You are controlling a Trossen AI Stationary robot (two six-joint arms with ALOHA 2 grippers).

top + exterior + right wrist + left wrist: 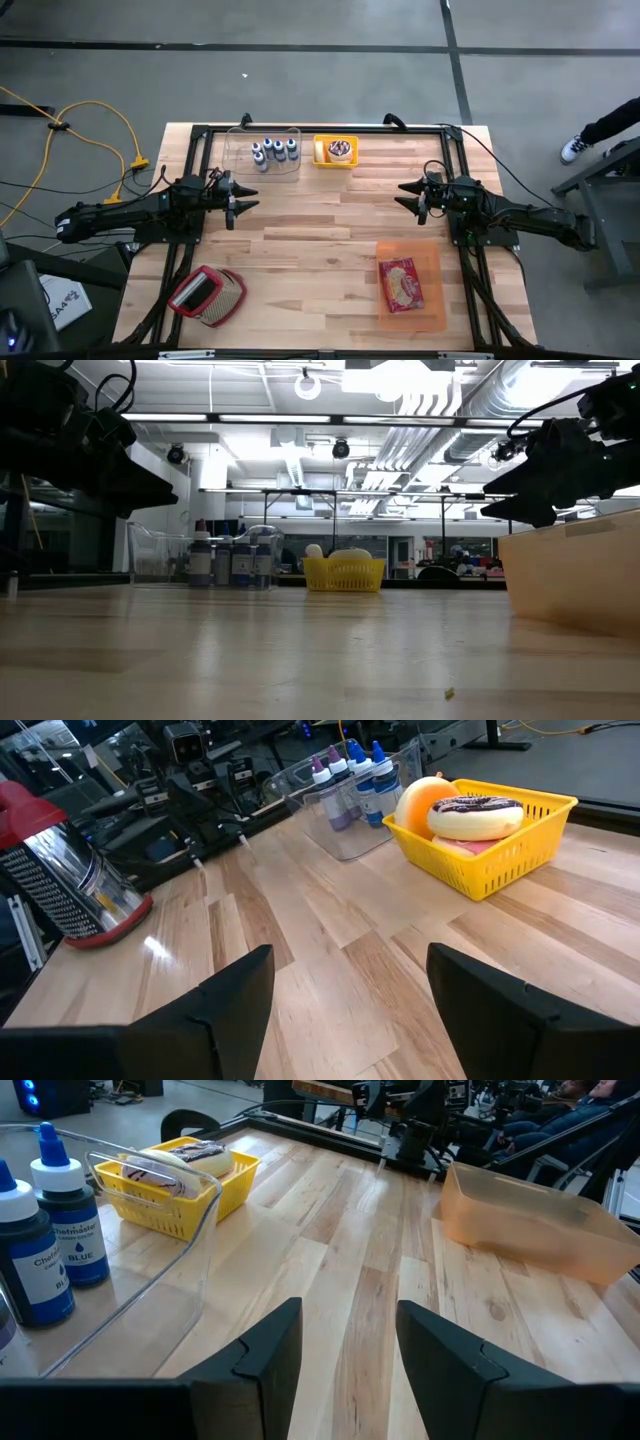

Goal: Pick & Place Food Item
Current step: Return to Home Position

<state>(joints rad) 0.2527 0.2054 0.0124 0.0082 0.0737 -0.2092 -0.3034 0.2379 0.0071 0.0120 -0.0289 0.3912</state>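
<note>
Two dark arms reach in over the wooden tabletop (320, 250) from its left and right sides, facing each other across the bare middle. The left pincer (248, 203) hangs above the boards with its fingers apart and nothing between them. The right pincer (405, 190) is likewise spread and holding nothing.

At the near right sits a translucent orange bin (432, 300) with a red food packet (401, 283) lying in it. A clear container (240, 150) stands at the far edge, left of centre. A red-handled grater (208, 296) stands upright at the near left.

The yellow bin (335, 151) stands just right of the clear container. A chocolate-frosted donut (475, 815) lies on top of what fills it. Small blue-labelled bottles (274, 151) stand inside the clear container.
</note>
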